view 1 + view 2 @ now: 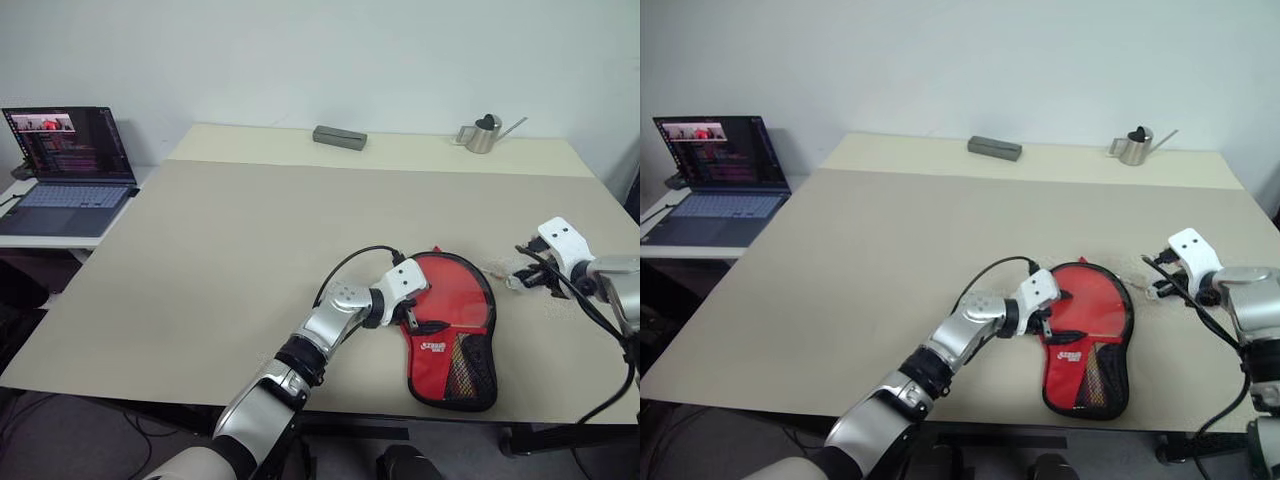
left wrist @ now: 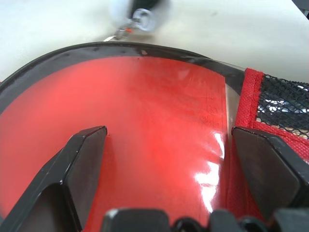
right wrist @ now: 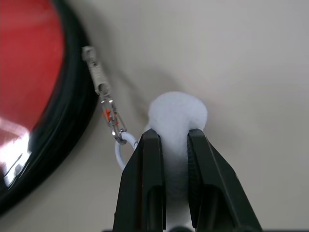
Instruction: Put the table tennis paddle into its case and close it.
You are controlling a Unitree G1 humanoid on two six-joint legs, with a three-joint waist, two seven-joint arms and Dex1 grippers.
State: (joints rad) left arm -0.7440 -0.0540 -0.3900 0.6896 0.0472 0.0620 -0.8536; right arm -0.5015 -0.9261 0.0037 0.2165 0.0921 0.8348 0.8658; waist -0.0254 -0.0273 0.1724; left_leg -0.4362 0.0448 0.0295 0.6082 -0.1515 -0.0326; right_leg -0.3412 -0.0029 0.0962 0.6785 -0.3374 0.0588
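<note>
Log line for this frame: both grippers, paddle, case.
left gripper: open, over case | right gripper: shut on white zip-pull tab | paddle: in case | case: closed

My left arm reached forward and inward across my front, its end effector (image 1: 412, 318) pointing to my right with the two black fingers (image 2: 82, 159) spread wide. My right end effector (image 3: 170, 140), out to my right and tilted downward, was pinched nearly closed.
</note>
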